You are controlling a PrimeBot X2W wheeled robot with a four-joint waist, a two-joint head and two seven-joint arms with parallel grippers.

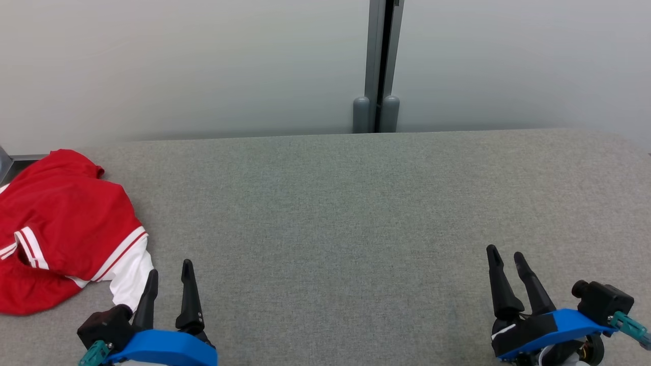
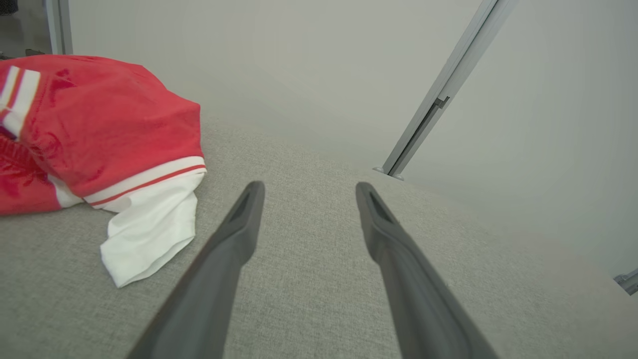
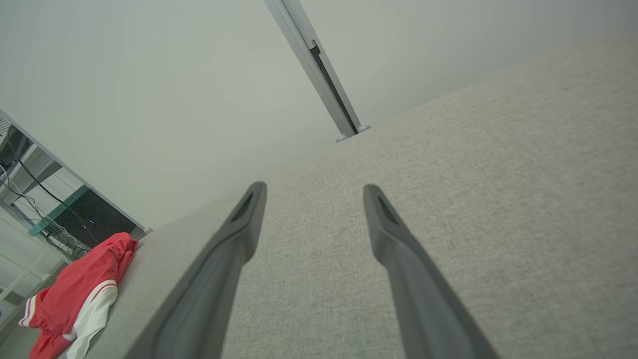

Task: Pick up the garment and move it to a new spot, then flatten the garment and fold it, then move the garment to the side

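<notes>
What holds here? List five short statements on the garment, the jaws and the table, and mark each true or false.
1. The red and white garment lies bunched at the left of the grey table. True.
2. The left gripper holds the garment. False: its jaws stand open and empty, beside the white part.
3. The right gripper has its jaws open over bare table. True.
4. The garment lies folded flat at the table's middle. False: it is crumpled at the left end.
5. A grey post stands behind the table. True.
</notes>
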